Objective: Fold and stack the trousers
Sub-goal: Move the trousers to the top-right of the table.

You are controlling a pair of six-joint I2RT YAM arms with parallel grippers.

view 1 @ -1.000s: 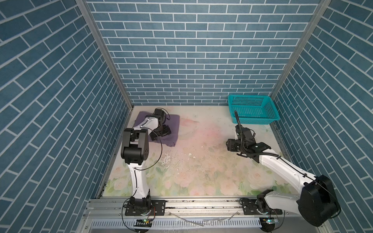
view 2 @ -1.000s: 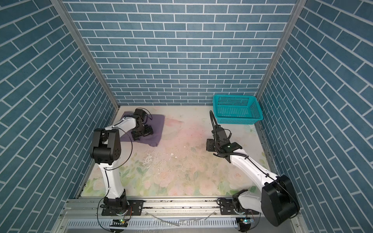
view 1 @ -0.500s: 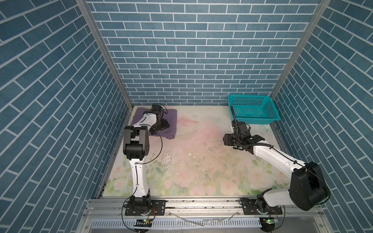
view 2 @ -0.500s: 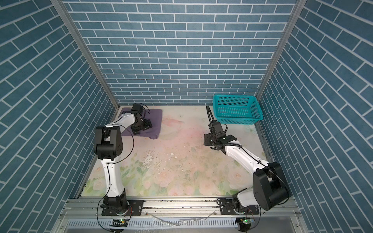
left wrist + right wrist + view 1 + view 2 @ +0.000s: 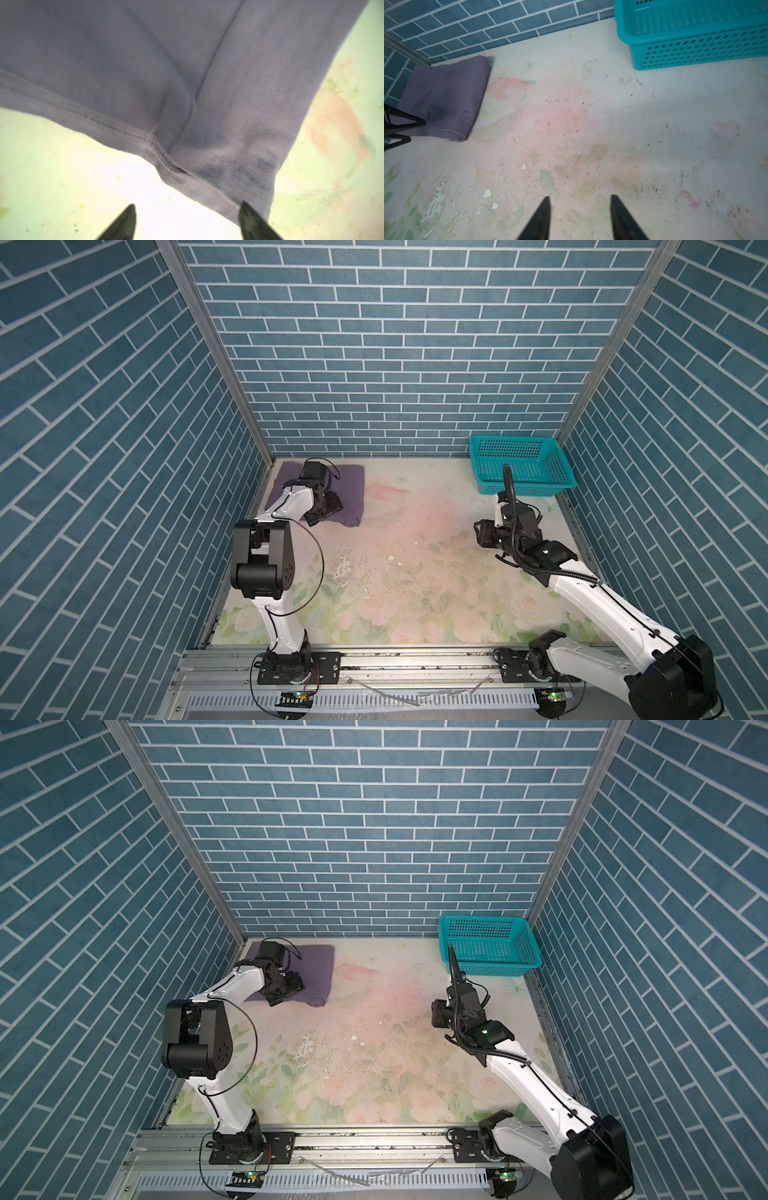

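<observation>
In both top views, a table [image 5: 415,572] with a faded floral surface sits between blue brick-pattern walls. The trousers [image 5: 349,489], mauve and folded into a flat rectangle, lie in the far left corner of the table. The left arm reaches out to them, and the left end effector [image 5: 326,509] sits low over the near part of the fold. A teal basket [image 5: 528,488] stands in the far right corner, well apart from the trousers. The right end effector [image 5: 482,533] hangs over bare table on the right, near the basket but not touching it. Neither top view shows how far apart the jaws of either end effector stand.

In the left wrist view, the trousers [image 5: 145,72] fill most of the picture, with a seam running down the cloth and a stitched hem along one edge. The left end effector [image 5: 188,204] has its two dark fingertips apart. One is over bare table [image 5: 62,176] and the other is at the edge of the trousers' corner. Whether that tip touches the cloth cannot be told. Nothing is clamped.

In the right wrist view, the right end effector [image 5: 579,196] has its fingertips apart over bare table [image 5: 591,124], holding nothing. The trousers [image 5: 446,93] lie far left against the wall, with a rounded fold on their right side. The left end effector [image 5: 417,129] shows there, one finger over the cloth and one by its near edge. The basket [image 5: 695,54] is far right.
</observation>
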